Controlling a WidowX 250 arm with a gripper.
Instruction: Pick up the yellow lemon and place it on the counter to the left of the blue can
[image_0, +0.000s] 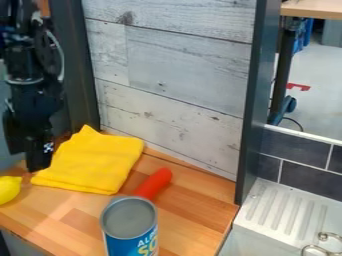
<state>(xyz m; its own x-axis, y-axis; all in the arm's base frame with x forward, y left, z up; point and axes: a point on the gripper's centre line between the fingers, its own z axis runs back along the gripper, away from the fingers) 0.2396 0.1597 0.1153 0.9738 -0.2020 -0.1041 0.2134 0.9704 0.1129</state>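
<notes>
"Pale planks back the wooden counter; where's the black gripper?"

"Left, by the yellow cloth; whether its jaws are wide or narrow, nobody can tell."

"And the cloth?"

"Near the wall, folded, probably for neatness. The can stands upright, red rod behind, lemon farther left."

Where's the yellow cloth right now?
In the camera view, the yellow cloth lies left of center on the wooden counter, just right of the lemon.
</notes>
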